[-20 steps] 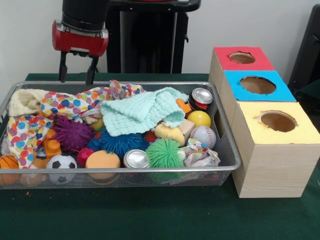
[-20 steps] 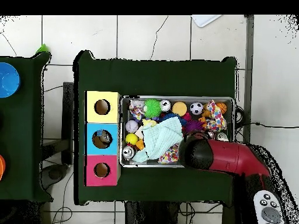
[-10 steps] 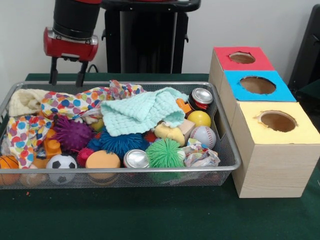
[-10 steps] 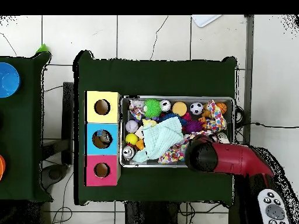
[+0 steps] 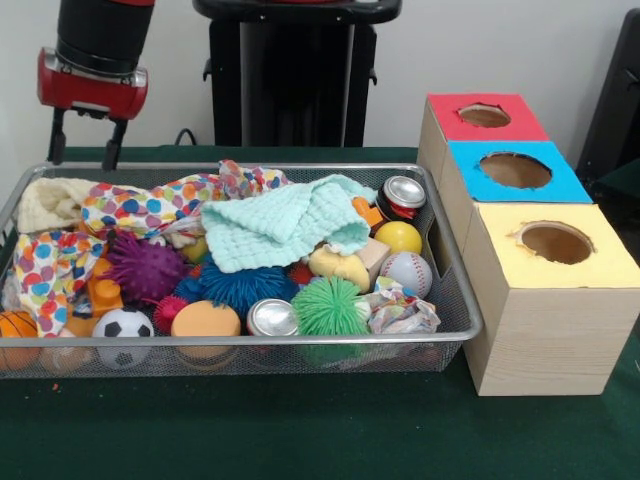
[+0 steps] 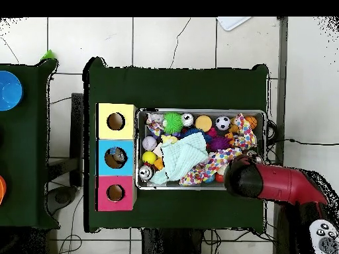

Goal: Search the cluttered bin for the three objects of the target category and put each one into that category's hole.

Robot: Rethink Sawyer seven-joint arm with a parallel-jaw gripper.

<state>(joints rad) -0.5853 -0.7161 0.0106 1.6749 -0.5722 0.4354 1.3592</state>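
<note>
Red-and-black gripper (image 5: 84, 152) with jaws spread, empty, above far left corner of wire-mesh bin (image 5: 300, 342) full of toys and cloths. Overhead: arm over bin's corner; wooden box with yellow, blue, red holes (image 6: 116, 157) beside bin.

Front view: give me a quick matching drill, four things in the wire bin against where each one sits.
Things:
1. mint green knitted cloth
2. black-and-white soccer ball
3. red soda can with silver top
4. green spiky rubber ball

Places:
A. far right corner of the wire mesh bin
B. near rail, left part
C. spread over the middle
D. near rail, right of centre

Pairs: 1-C, 2-B, 3-A, 4-D
</note>
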